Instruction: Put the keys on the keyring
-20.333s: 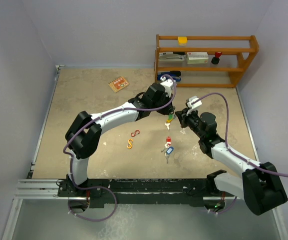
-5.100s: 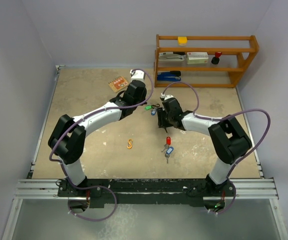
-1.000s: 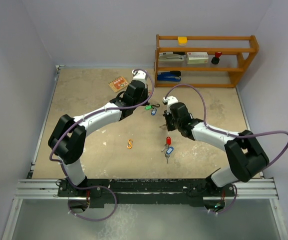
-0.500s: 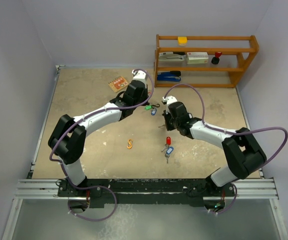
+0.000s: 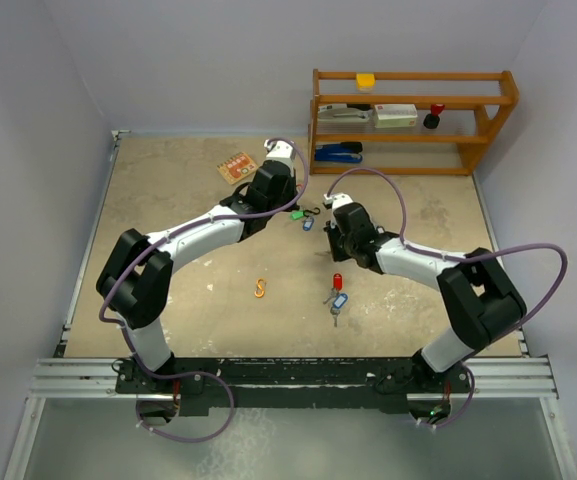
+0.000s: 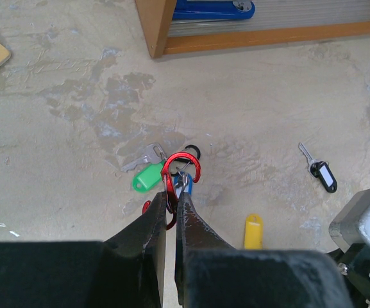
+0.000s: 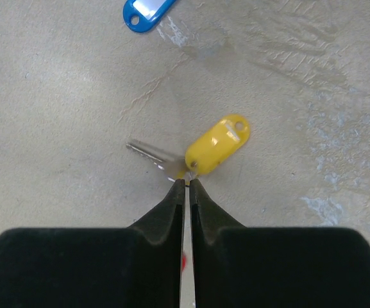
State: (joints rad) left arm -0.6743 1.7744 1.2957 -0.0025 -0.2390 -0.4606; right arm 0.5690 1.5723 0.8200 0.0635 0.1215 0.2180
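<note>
My left gripper point(image 6: 174, 196) is shut on a red S-shaped clip point(image 6: 182, 165) that serves as the keyring, held low over the floor. A green-tagged key point(image 6: 147, 178) and a blue tag point(image 6: 186, 186) lie on the floor. In the top view the left gripper point(image 5: 288, 208) is at mid-back. My right gripper point(image 7: 186, 182) is shut on the small ring of a yellow-tagged key point(image 7: 217, 144) that lies on the floor. In the top view the right gripper point(image 5: 334, 249) is just right of the left one. A red-tagged key point(image 5: 337, 281) and a blue-tagged key point(image 5: 339, 300) lie nearer.
A wooden shelf point(image 5: 413, 120) with a stapler and boxes stands at the back right. An orange S clip point(image 5: 260, 289) lies left of centre. A small card point(image 5: 237, 167) lies at the back. A black-and-white-tagged key point(image 6: 322, 174) lies right of the clip.
Since 20 s ago the left gripper has moved back and left, and the red clip is off the floor. The right arm swung in to the yellow-tagged key. Over the last second, almost nothing moved.
</note>
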